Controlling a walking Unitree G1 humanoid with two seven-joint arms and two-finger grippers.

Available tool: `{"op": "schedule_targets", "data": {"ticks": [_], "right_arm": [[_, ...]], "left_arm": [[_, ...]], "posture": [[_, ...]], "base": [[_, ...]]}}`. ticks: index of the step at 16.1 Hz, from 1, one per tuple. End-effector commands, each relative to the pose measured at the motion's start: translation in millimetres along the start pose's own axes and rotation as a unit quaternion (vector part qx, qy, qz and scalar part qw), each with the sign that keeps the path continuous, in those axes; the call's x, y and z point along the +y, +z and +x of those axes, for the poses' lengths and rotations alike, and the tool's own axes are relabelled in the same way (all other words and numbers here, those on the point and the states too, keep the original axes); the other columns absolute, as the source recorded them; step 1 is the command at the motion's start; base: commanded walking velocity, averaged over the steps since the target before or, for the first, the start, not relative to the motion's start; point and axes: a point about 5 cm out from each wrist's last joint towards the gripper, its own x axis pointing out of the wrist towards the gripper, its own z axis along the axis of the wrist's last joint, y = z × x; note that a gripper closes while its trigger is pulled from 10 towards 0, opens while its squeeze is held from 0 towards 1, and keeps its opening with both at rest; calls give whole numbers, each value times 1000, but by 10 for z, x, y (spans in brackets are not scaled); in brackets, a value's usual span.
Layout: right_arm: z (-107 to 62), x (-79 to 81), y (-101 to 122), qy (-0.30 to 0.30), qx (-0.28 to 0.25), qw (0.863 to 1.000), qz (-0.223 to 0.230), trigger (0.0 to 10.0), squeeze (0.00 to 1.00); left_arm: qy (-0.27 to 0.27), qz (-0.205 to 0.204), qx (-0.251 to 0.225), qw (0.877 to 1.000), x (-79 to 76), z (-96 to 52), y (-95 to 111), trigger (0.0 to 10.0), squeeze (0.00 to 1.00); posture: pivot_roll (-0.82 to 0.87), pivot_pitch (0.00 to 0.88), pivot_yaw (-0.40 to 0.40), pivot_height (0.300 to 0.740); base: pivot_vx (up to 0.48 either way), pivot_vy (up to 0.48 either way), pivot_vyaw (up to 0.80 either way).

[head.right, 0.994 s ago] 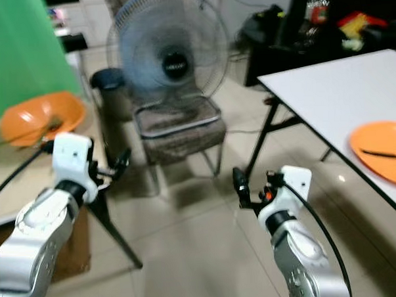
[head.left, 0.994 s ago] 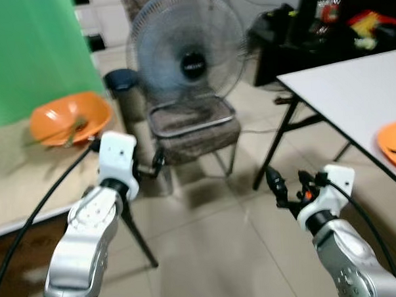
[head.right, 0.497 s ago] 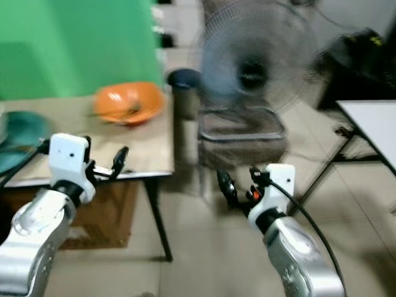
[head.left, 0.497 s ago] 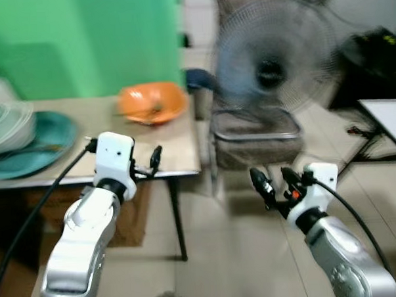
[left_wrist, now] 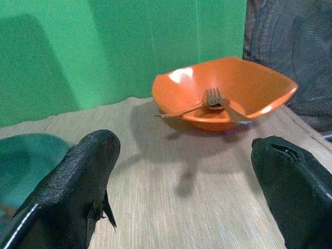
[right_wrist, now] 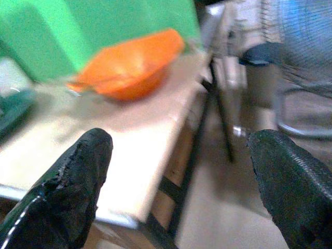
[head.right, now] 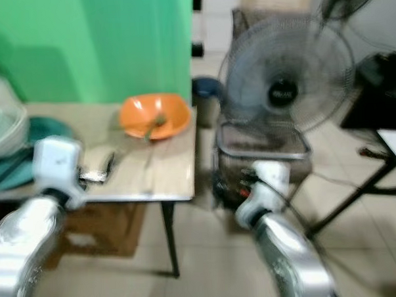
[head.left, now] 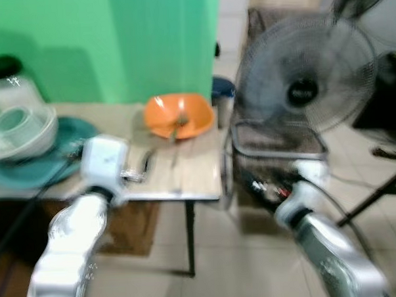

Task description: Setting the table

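Head views, both blurred. Wooden surface [head.left: 186,178] stands against a green wall [head.left: 114,40]. Orange bowl [head.left: 179,114] sits near the surface's far right corner, with a fork [head.left: 177,125] in it. At the surface's left end a teal plate [head.left: 28,166] carries a pale bowl [head.left: 23,130]; a jar with a dark lid [head.left: 8,81] stands behind them by the far edge. Left end effector [head.left: 136,169] is over the surface near its front edge, short of the orange bowl. Right end effector [head.left: 265,188] is off the surface's right edge, in front of a chair [head.left: 277,145] that carries a standing fan [head.left: 305,84]. Its fingers are too smeared here to read.

Left wrist view. Left end effector [left_wrist: 181,192] has its two black fingers [left_wrist: 78,181] wide apart, nothing between them, above the wood grain. Orange bowl [left_wrist: 225,91] lies ahead, fork [left_wrist: 212,98] resting across its inside. Teal plate [left_wrist: 26,161] edge at one side.

Right wrist view, blurred. Right end effector [right_wrist: 176,181] fingers [right_wrist: 78,171] also spread wide, holding nothing, pointing past the surface's corner. Orange bowl [right_wrist: 132,65] ahead on the surface [right_wrist: 104,150]; fan and chair [right_wrist: 301,78] beyond.
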Motion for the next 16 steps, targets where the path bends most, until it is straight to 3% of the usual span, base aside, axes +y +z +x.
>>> {"op": "schedule_targets", "data": {"ticks": [1, 5, 7, 10, 16], "right_arm": [[-63, -143, 17, -34, -2, 999, -8, 10000, 0], [-82, -196, 76, -61, -25, 998, 0, 10000, 0], [-92, -186, 104, -59, -31, 998, -4, 10000, 0], [-115, -183, 116, -59, -36, 998, -4, 10000, 0], [-54, -173, 137, -49, -30, 998, -7, 10000, 0]], "left_arm": [[-19, -2, -11, 1000, -82, 8, 59, 10000, 86], [-46, 4, -14, 999, -107, 14, 70, 10000, 90], [-56, 7, -15, 998, -101, 50, 84, 10000, 90], [-70, 11, -20, 997, -116, 105, 114, 10000, 90], [-76, 20, -25, 997, -70, 164, 156, 10000, 86]], "posture": [[132, 0, -42, 740], [124, 0, -39, 740], [115, 0, -30, 740], [109, 0, -23, 740], [116, 0, -23, 740]], "base": [[292, 0, 0], [279, 0, 0], [272, 0, 0], [270, 0, -767], [214, 0, 0]]}}
